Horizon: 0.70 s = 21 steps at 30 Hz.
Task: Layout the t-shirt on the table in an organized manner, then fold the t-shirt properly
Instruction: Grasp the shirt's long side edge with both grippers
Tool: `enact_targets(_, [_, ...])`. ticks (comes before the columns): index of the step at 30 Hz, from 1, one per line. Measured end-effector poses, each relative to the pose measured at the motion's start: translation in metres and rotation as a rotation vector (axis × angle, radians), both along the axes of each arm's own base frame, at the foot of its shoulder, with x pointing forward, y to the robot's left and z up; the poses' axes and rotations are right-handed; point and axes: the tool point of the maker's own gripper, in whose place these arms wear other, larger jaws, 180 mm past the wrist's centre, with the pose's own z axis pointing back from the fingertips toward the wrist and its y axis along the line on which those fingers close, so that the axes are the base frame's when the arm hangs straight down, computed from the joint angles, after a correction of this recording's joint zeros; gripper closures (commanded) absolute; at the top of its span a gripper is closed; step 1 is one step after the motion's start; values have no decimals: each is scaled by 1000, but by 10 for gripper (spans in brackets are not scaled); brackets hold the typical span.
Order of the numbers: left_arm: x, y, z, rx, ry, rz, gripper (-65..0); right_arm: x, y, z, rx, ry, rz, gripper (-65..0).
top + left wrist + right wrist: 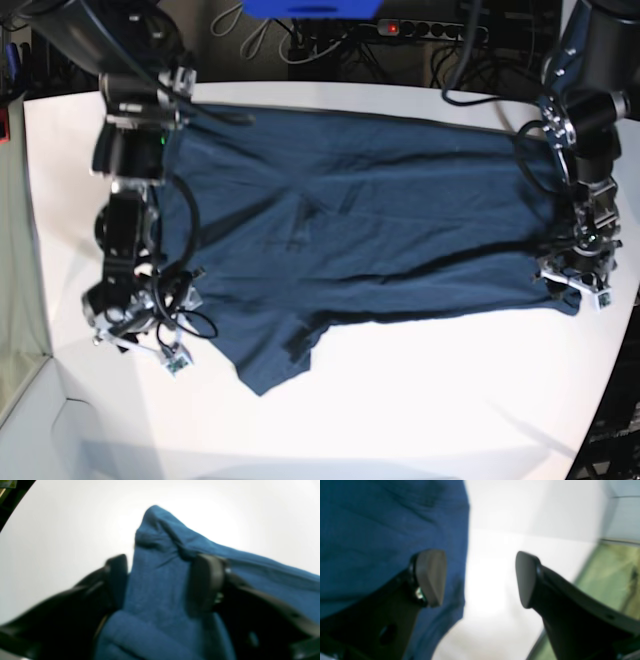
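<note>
Fingers first, left wrist view: left gripper (160, 580) has both pads set part-way apart with a bunched ridge of the shirt (160, 600) filling the gap between them. Cloth touches the inner face of each pad, and a peak of fabric rises just beyond the tips. Whether they're truly pinching or only closing around it, can't tell (pic is blurry). Table (62, 530) lies bare white past the tips and off to the left pad's side.

Right wrist view: right gripper (480, 577) is spread wide, nothing between the pads, only white table (490, 580) and a strip of shirt showing in the gap. Shirt (382, 530) edge sits behind and beside the left-hand pad, near it, and the edge is inside the gap.

Base view: shirt (350, 220) is spread across the table (420, 420), mostly flat w/ some creases and one sleeve pointing toward the near edge. Left gripper (580, 270) is down at one end of the cloth, right gripper (140, 320) just off the other end.

Risks, as I judge them: w/ only one end gathered, a pull by the left arm could drag the whole shirt sideways and bunch it instead of tensioning it. Right pads may close on air if the edge ends up outside the gap. A thick wad between the left pads could also slip out mid-lift.
</note>
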Motion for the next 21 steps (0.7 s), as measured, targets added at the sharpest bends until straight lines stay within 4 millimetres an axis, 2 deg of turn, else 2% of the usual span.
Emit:
enact_targets(5, [-1, 2, 0, -4, 3, 10, 0, 20, 24, -23, 107, 23, 55, -439])
enact_targets(10, [1, -1, 1, -10, -3, 10, 0, 37, 49, -32, 219, -18, 106, -444])
enact_targets(15, [8, -8, 9, 1, 8, -19, 0, 35, 67, -55, 313, -6, 132, -444])
enact_targets(18, [11, -16, 10, -3, 0, -31, 0, 44, 70, -53, 348, -22, 139, -444])
enact_targets(21, [9, -16, 9, -5, 12, -35, 0, 52, 60, -46, 356, -56, 125, -444])
